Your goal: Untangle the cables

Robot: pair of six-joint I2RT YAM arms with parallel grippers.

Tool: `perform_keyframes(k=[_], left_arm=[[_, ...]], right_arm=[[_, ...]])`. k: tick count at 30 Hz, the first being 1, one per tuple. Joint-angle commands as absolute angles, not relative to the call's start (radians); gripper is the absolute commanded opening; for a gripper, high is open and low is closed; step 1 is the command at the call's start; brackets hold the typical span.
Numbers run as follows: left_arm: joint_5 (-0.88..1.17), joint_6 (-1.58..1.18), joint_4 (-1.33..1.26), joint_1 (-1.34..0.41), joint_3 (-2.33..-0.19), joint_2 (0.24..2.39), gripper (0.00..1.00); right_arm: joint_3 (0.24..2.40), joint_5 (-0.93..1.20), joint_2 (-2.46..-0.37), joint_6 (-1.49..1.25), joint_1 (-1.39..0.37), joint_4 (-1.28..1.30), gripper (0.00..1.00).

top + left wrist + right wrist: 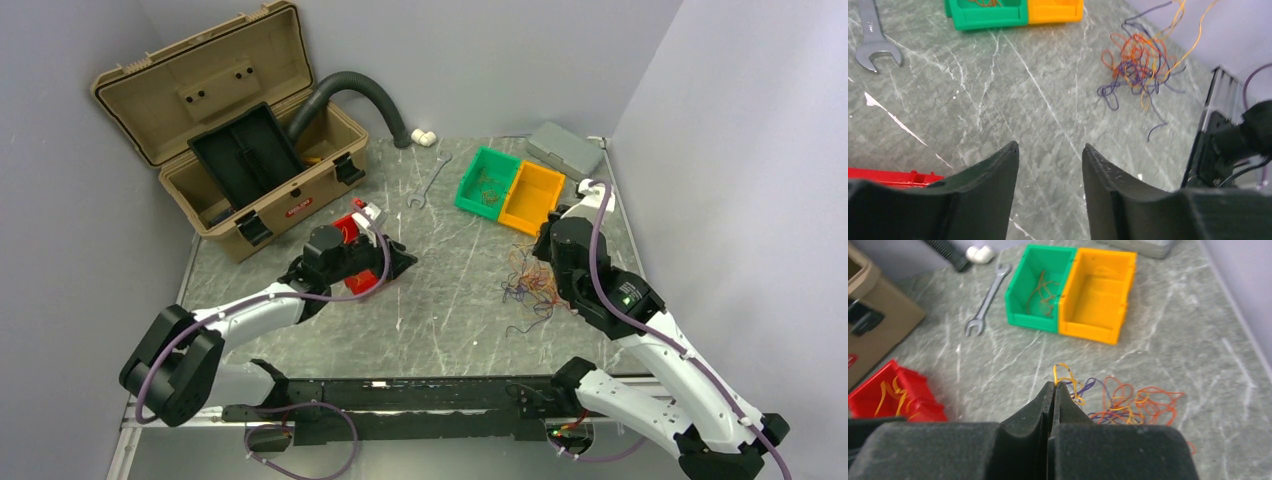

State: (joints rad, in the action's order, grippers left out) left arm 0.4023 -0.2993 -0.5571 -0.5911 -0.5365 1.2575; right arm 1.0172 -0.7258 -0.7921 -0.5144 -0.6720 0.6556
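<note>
**One strand pinched, nothing holding the rest of the knot down**

Here's my worry. The left pincer [1050,150] is well apart from the cables [1140,57], which lie ahead of it and off to its right on the table [998,100]. So nothing pins the tangle. If the right pincer [1054,385] pulls its yellow strand [1064,371] away now, I reckon the orange and purple loops snag on it. Then the whole clump drags along instead of one wire coming free. The bite is also right at the very tip, so a hair-thin wire like that could just slip out under any tension. Pulling hard could cinch the knot tighter too.

Pincer states:
- Left one: fingers spread with a clear gap, bare table showing between them, holding and touching nothing. The red bin [893,176] sits just off its left side.
- Right one: pressed together, pinching the yellow strand, which loops up just past the tip. The rest of the tangle lies on the table just ahead and to its right, and the green bin [1040,285] and orange bin [1100,290] sit farther ahead.
</note>
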Motion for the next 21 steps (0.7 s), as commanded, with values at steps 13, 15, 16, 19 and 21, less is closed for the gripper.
perform_keyframes(k=[13,15,16,19,21], left_arm=[[0.577,-0.27,-0.671,-0.636,-0.584,1.32,0.87],[0.589,-0.266,-0.68,-0.637,-0.582,1.323,0.92],[0.572,-0.263,-0.666,-0.637,-0.589,1.326,0.93],[0.54,-0.244,-0.543,-0.638,-0.652,1.362,0.93],[0.532,-0.247,-0.485,-0.64,-0.689,1.396,0.93]], right_arm=[[1.119,0.095,-1.098,-0.459,-0.686,0.298,0.63],[1.137,-0.034,-1.107,-0.454,-0.687,0.371,0.78],[1.141,-0.117,-1.106,-0.455,-0.686,0.412,0.8],[1.126,-0.342,-1.09,-0.479,-0.678,0.545,0.82],[1.101,-0.452,-1.068,-0.524,-0.667,0.626,0.82]])
